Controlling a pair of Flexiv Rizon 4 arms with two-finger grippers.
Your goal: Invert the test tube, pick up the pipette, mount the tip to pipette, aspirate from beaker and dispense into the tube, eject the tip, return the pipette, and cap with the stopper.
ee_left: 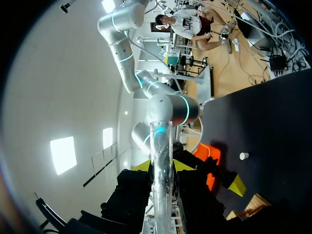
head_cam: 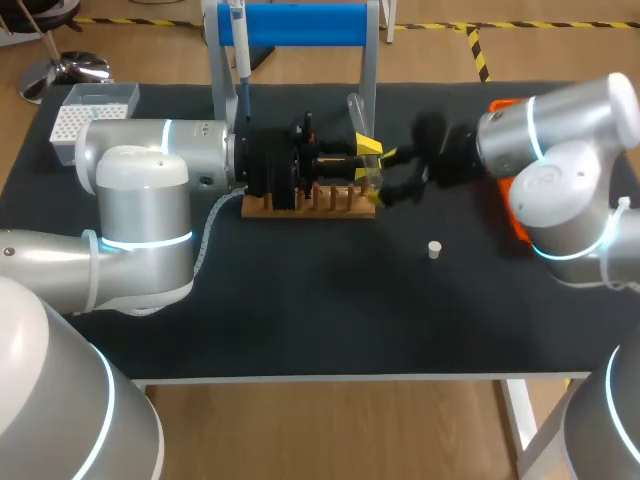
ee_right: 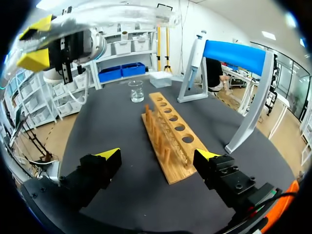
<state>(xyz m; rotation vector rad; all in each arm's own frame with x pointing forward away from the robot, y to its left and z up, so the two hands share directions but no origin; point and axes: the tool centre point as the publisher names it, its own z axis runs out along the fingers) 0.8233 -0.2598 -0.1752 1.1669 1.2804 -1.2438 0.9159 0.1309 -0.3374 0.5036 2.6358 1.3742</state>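
Test tube (ee_left: 162,146): held roughly level in the left jaws, over the right end of the wooden rack (head_cam: 335,198).
Left jaws: closed on the tube from both sides.
Right jaws: spread wide, holding nothing, just right of the rack.
Stopper (head_cam: 434,249): on the table (head_cam: 300,320), near and right of the rack.
Pipette (head_cam: 240,50): hanging on the blue stand (head_cam: 300,22), far side.
Beaker (ee_right: 137,91): past the rack's left end.
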